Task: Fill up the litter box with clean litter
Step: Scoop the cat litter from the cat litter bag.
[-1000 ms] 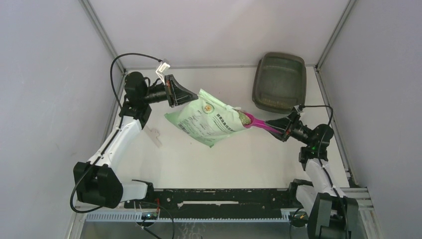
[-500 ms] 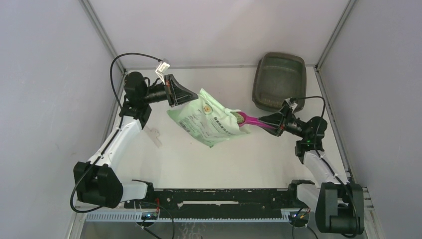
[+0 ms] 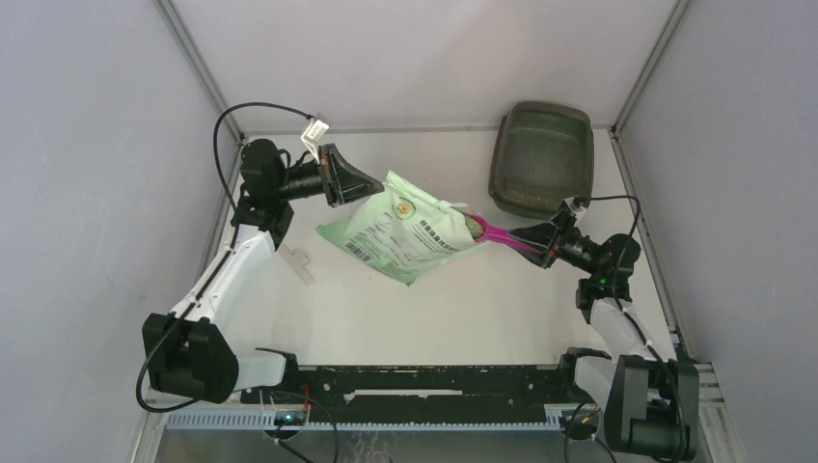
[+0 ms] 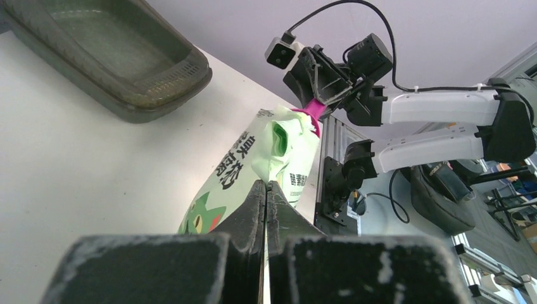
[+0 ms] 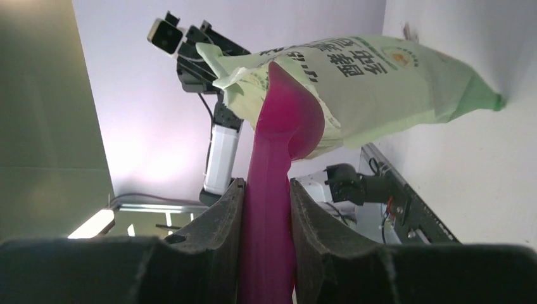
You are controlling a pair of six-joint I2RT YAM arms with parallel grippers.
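Observation:
The litter box (image 3: 540, 159) is a dark grey-brown tray at the back right of the table, also seen in the left wrist view (image 4: 107, 57). My left gripper (image 3: 374, 188) is shut on the top edge of a light-green bag (image 3: 400, 236), holding it tilted above the table. My right gripper (image 3: 532, 241) is shut on the handle of a magenta scoop (image 3: 497, 233). The scoop's bowl sits at the bag's open mouth with clean litter (image 3: 474, 228) in it. From the right wrist, the scoop (image 5: 278, 158) runs between the jaws into the bag (image 5: 380, 82).
White walls and metal corner posts close in the table at the back and sides. A small pale scrap (image 3: 301, 262) lies on the table near the left arm. The black base rail (image 3: 424, 381) runs along the near edge.
The right gripper pushed the scoop a little further into the bag's mouth, then drew back to the right. The bag shifted slightly. The left gripper stayed put.

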